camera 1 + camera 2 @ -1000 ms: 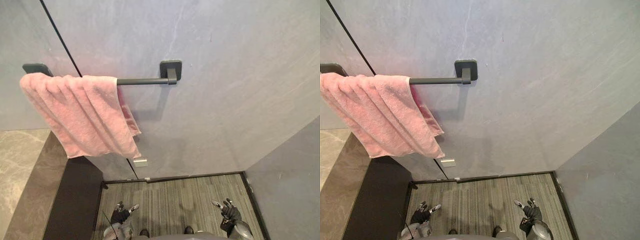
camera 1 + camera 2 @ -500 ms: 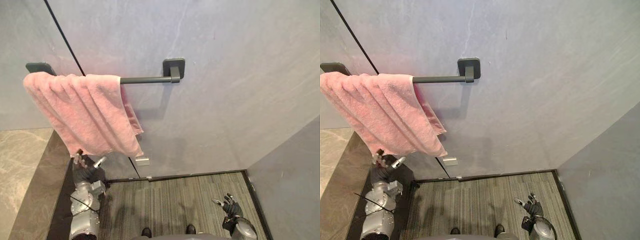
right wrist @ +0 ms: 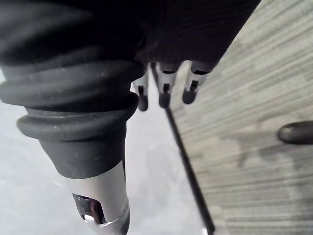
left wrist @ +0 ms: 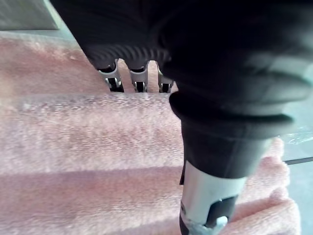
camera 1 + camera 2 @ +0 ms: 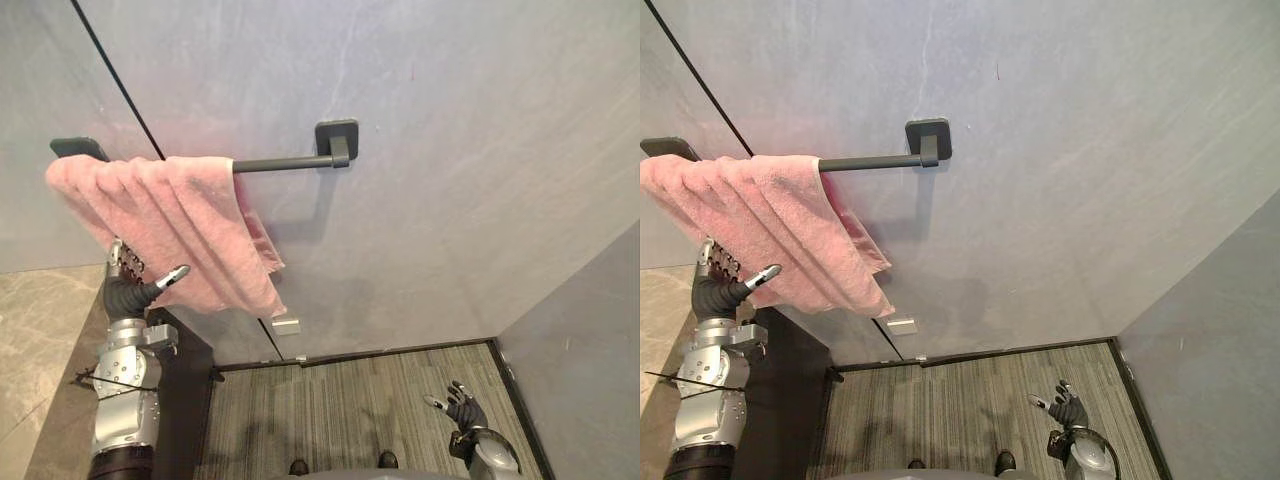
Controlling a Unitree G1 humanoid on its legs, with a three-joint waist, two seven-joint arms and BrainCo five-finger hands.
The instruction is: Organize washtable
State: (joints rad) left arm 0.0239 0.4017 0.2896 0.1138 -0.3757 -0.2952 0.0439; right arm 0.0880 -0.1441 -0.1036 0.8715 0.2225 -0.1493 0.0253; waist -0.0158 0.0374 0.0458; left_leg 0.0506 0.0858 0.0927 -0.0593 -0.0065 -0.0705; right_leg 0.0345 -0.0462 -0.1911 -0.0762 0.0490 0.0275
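A pink towel (image 5: 185,215) hangs bunched over the left part of a dark wall bar (image 5: 285,163); its lower corner droops toward the right. My left hand (image 5: 128,285) is raised against the towel's lower left part. Its fingers (image 5: 121,256) are straight on the cloth and its thumb sticks out to the side, open. In the left wrist view the fingers (image 4: 137,84) lie against folds of the towel (image 4: 83,147). My right hand (image 5: 461,410) hangs low over the floor at the lower right, its fingers (image 3: 164,94) relaxed and open, holding nothing.
A marble counter (image 5: 35,330) with a dark front panel (image 5: 185,400) stands at the left under the towel. The grey wall carries the bar's square mount (image 5: 337,134) and a small white plate (image 5: 285,325). Striped flooring (image 5: 350,400) lies below, and a side wall (image 5: 590,370) closes the right.
My left arm has risen from near the floor up to the towel, and its fingers now rest on the cloth. The right hand stays low. The view has shifted a little.
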